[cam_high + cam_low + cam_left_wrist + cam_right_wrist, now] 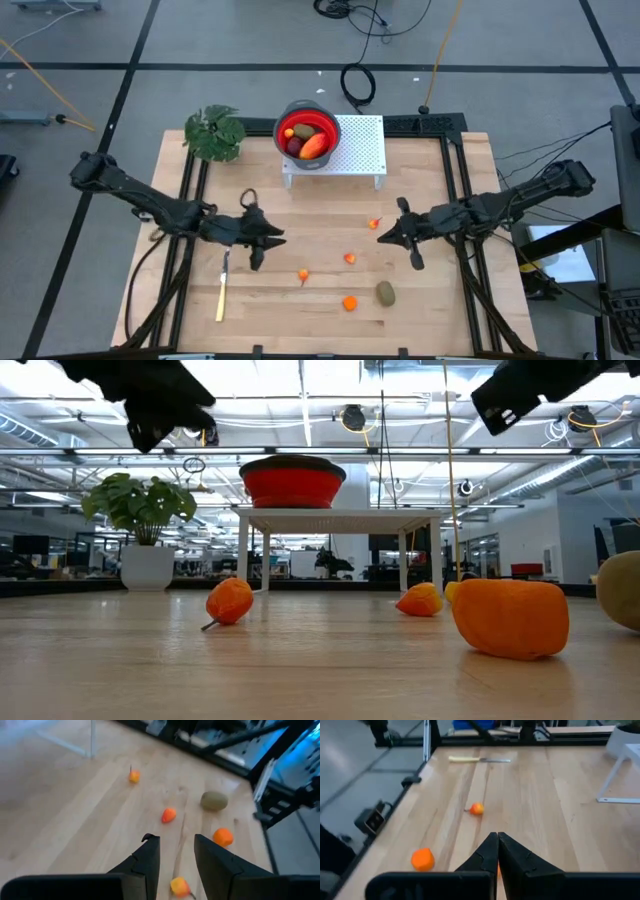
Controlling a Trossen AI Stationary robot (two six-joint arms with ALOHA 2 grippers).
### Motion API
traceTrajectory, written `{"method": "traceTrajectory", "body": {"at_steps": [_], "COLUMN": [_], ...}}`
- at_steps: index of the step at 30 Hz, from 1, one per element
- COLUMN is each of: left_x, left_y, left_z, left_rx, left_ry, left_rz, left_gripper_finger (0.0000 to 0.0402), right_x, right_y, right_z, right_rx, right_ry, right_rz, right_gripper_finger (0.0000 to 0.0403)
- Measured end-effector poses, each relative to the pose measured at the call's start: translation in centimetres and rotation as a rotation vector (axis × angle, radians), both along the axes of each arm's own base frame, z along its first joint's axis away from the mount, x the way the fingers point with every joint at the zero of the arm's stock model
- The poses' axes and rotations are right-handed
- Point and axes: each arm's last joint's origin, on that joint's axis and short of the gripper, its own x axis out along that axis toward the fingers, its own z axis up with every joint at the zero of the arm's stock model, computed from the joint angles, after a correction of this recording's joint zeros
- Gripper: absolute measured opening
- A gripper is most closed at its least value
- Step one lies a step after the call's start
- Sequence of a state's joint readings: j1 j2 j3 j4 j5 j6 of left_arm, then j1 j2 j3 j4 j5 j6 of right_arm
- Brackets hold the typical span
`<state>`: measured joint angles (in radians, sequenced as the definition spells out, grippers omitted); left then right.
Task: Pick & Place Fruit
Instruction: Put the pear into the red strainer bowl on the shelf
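Note:
A red bowl (306, 135) stands on a white perforated stand (358, 150) at the far middle. It holds a red-orange elongated fruit (314, 146) and a few other pieces. Several tiny orange fruits (350, 258) lie on the wooden table, and an olive-brown oval (385, 293) lies nearer the front edge. My left gripper (270, 240) hovers open left of them, with nothing between its fingers (150, 852); one orange piece (179, 886) lies on the table below it. My right gripper (383, 237) hovers shut on the right, holding nothing (497, 840).
A pale-yellow knife (222, 290) lies on the table at the front left. A green leafy plant (214, 133) stands at the far left, beside the bowl. Black frame rails (190, 190) run along both sides of the table. A couple of tiny orange fruits lie between the two grippers.

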<state>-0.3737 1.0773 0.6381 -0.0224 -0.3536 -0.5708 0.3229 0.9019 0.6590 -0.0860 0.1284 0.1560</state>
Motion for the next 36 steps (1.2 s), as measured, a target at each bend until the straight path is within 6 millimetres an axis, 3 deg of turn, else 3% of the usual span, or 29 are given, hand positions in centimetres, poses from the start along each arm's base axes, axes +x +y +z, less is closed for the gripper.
{"method": "traceTrajectory", "body": {"at_steps": [4, 17, 24, 30, 36], "left_x": [-1.9, -6.8, -8.4, -9.2, -9.4], "left_y": [0.7, 2.6, 3.1, 3.4, 3.4], "left_z": [0.1, -1.0, -1.7, -2.0, -2.0], "left_rx": [0.041, 0.091, 0.101, 0.096, 0.147], "left_ry": [-0.036, -0.162, -0.210, -0.188, -0.185], "left_rz": [-0.019, -0.073, -0.114, -0.149, -0.178], "left_gripper_finger": [0.0117, 0.0118, 0.0118, 0.0118, 0.0118], "right_x": [1.7, 5.9, 7.8, 8.8, 9.5], "right_y": [0.5, 0.9, -0.5, -1.8, -2.5], "right_z": [0.9, 2.5, 1.4, -0.2, -1.4], "right_rx": [-0.055, -0.219, -0.306, -0.259, -0.218], "right_ry": [0.030, 0.408, 0.527, 0.614, 0.674], "right_rz": [0.018, 0.022, 0.026, 0.039, 0.051], "right_gripper_finger": [0.0004, 0.0004, 0.0004, 0.0007, 0.0059]}}
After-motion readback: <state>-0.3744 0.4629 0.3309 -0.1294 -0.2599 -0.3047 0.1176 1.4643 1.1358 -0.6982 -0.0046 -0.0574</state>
